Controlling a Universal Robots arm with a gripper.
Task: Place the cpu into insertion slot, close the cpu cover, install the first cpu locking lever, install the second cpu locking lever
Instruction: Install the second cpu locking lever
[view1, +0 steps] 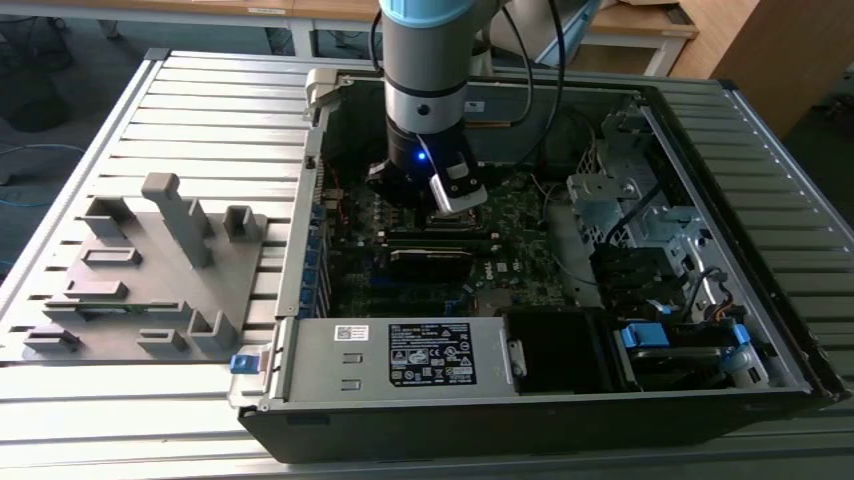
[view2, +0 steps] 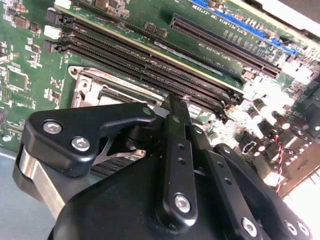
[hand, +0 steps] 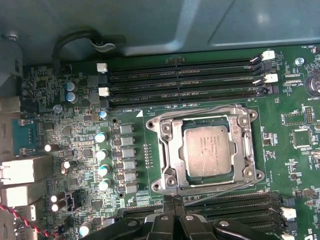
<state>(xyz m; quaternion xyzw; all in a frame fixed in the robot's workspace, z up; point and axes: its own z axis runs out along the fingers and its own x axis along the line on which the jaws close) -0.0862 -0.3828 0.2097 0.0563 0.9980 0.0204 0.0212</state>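
In the first wrist view the cpu (hand: 207, 150) lies flat in the insertion slot (hand: 181, 160), its grey top showing through the window of the cpu cover (hand: 169, 150), which is folded down around it. A thin wire lever runs flat along the cover's far side (hand: 200, 109), and the near-side one stands up at an angle; whether the far one is hooked I cannot tell. My gripper (hand: 174, 210) hovers just beside the socket's near edge, fingers together and holding nothing. The second wrist view shows the black fingers (view2: 176, 120) pressed together above the socket frame (view2: 95, 85). In the exterior view the arm reaches down into the computer case (view1: 414, 205).
Long black memory slots (hand: 180, 77) flank the socket on both sides. Capacitors (hand: 102, 155) and port blocks (hand: 22, 170) stand beside it. In the exterior view a power supply (view1: 400, 355) and a drive cage (view1: 627, 210) crowd the case, and a grey fixture (view1: 147, 270) lies outside on the slatted table.
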